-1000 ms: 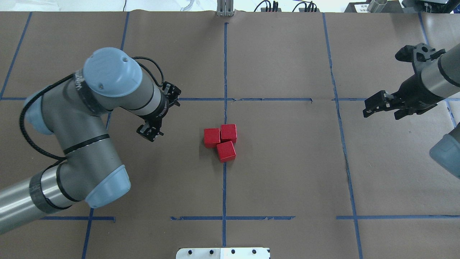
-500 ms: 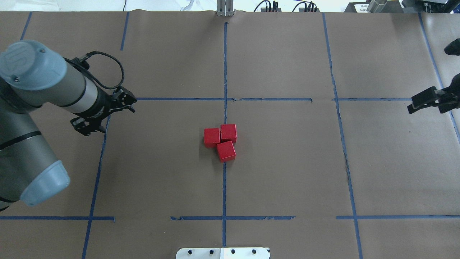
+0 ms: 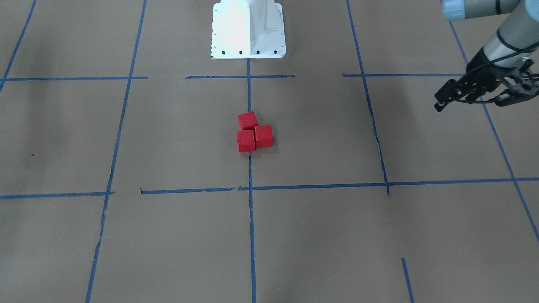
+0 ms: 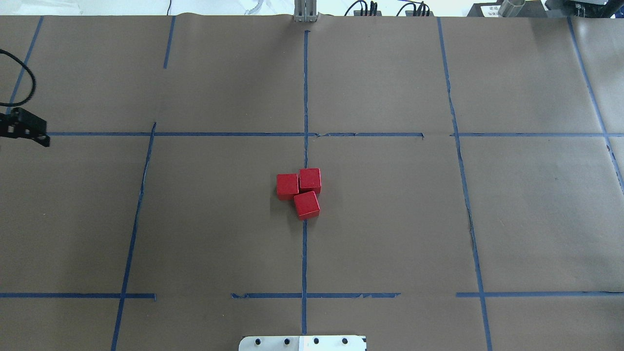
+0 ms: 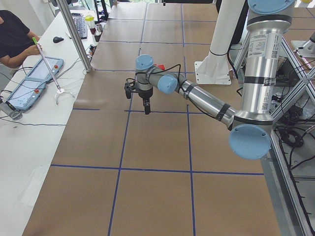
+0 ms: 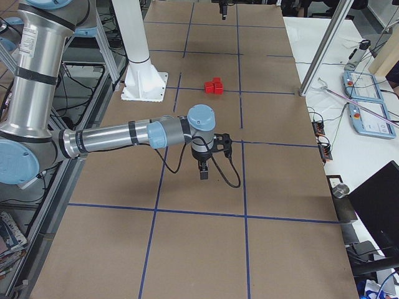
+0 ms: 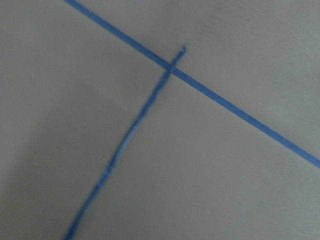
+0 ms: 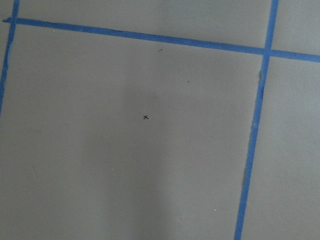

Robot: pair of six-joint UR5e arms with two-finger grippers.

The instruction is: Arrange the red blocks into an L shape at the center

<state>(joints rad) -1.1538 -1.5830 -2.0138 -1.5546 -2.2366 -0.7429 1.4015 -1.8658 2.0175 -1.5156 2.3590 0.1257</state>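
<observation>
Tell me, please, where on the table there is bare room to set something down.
Crowded only mid-table, where the red blocks huddle on the vertical blue tape line. Bare paper lies either side of them out to the next tape lines, and between them and the white robot base.

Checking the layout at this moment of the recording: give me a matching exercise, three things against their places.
Things: 1 red blocks; 2 left hand; 3 white base.
Places: A front-facing view's right side; B front-facing view's top edge; C the center, on the tape line.
Pairs: 1-C; 2-A; 3-B.
</observation>
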